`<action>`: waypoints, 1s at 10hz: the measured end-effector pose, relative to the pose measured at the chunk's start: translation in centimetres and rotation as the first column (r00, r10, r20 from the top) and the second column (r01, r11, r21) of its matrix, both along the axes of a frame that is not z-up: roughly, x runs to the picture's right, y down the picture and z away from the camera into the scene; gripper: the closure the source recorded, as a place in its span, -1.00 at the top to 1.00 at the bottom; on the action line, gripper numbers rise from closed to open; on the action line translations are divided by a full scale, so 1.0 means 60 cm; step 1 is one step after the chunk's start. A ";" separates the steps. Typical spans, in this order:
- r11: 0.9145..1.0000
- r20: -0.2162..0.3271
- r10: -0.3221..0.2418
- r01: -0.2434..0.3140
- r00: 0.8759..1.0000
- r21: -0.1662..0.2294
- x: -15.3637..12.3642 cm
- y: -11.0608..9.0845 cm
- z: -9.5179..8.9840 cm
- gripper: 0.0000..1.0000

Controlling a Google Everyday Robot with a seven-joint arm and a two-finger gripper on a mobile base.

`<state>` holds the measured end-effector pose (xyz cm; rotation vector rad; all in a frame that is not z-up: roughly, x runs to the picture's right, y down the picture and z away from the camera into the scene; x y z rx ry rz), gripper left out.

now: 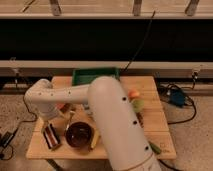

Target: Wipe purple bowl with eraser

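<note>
The black, white and reddish-brown striped eraser block (51, 136) is left flat on the wooden table (150, 125), judged ungrasped. The gripper (67, 125) is held low just right of it; it is open. The glossy round purple bowl (80, 134) is set just right of the gripper, flanked by a yellow banana (95, 141). A green tray (95, 76) is placed well behind.

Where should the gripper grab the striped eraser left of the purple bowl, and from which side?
Probably from above, across the narrow width of the small striped rectangular eraser at its middle: it lies flat on the wooden table, long sides free. The gripper hangs just over it.
</note>
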<state>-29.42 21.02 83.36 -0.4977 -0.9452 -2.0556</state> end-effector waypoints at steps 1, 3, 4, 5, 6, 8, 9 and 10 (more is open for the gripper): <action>1.000 0.001 -0.002 0.002 1.000 -0.002 -0.003 0.001 -0.001 0.60; 1.000 0.005 -0.012 0.012 1.000 -0.008 -0.010 0.010 -0.002 0.60; 1.000 0.005 -0.015 0.015 1.000 -0.012 -0.012 0.016 -0.001 0.60; 1.000 0.004 -0.016 0.016 1.000 -0.017 -0.011 0.021 0.000 0.60; 1.000 0.004 -0.017 0.017 1.000 -0.021 -0.010 0.024 0.001 0.60; 0.999 0.002 -0.018 0.019 1.000 -0.028 -0.009 0.033 0.002 0.36; 0.999 0.002 -0.019 0.019 1.000 -0.028 -0.009 0.035 0.001 0.17; 0.999 0.002 -0.019 0.019 1.000 -0.029 -0.008 0.036 0.001 -0.03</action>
